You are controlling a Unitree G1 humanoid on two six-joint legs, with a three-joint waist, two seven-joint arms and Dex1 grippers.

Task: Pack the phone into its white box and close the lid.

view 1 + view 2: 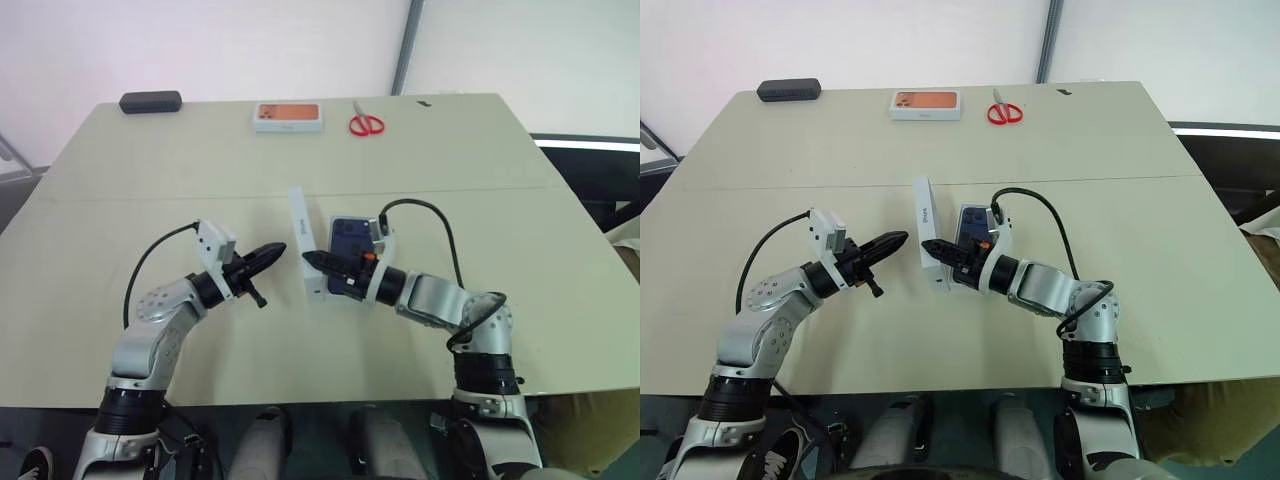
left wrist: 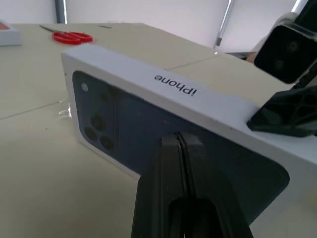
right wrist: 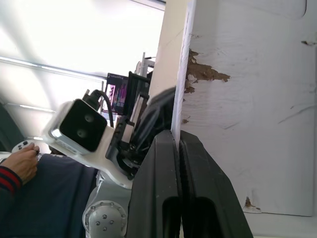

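Note:
The lid (image 1: 298,232) stands on its long edge at mid table. Its dark blue phone picture (image 2: 148,129) faces my left gripper (image 1: 281,249), which is shut with its tips just short of that face. My right gripper (image 1: 309,261) reaches in from the other side and is shut on the lid's thin side wall (image 3: 184,74). The lid's white inside with brown torn marks shows in the right wrist view. Just right of the lid lies the dark blue phone (image 1: 347,238), apparently in the white box (image 1: 318,287), both partly hidden by my right wrist.
At the far edge lie a white box with an orange picture (image 1: 288,117), red scissors (image 1: 366,124) and a black case (image 1: 150,101). A seam crosses the table behind the lid. A person's hand holding a controller (image 3: 20,163) shows in the right wrist view.

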